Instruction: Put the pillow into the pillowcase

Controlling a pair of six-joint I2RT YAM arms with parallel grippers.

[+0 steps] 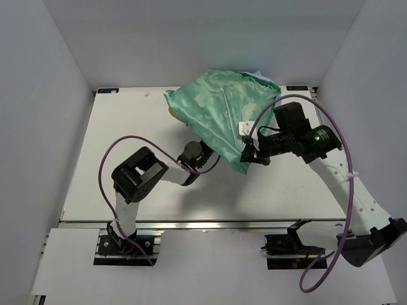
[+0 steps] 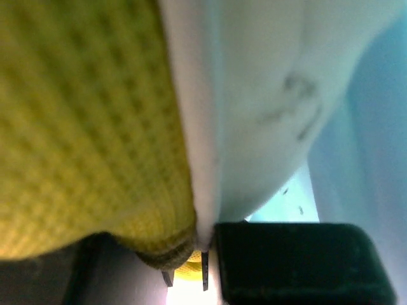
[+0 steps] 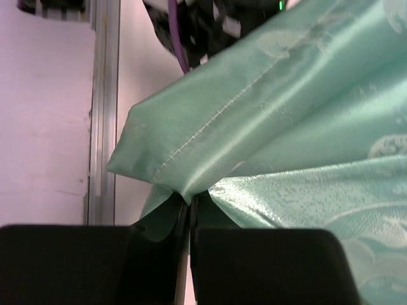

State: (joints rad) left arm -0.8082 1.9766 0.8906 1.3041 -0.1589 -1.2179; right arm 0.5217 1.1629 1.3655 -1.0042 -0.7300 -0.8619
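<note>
The pillowcase, shiny mint-green side up, is held up, spread out, above the back of the table, draped over the pillow. Only a yellow corner of the pillow shows at its left edge. My left wrist reaches under the cloth, which hides the fingertips. In the left wrist view my left gripper is shut on the pillow, pinching yellow dotted fabric and cream cloth; light blue pillowcase hangs behind. My right gripper is shut on the pillowcase's stitched hem, holding it well above the table.
The white table is boxed in by white walls at the left, back and right. An aluminium rail runs along its near edge. A purple cable loops off each arm.
</note>
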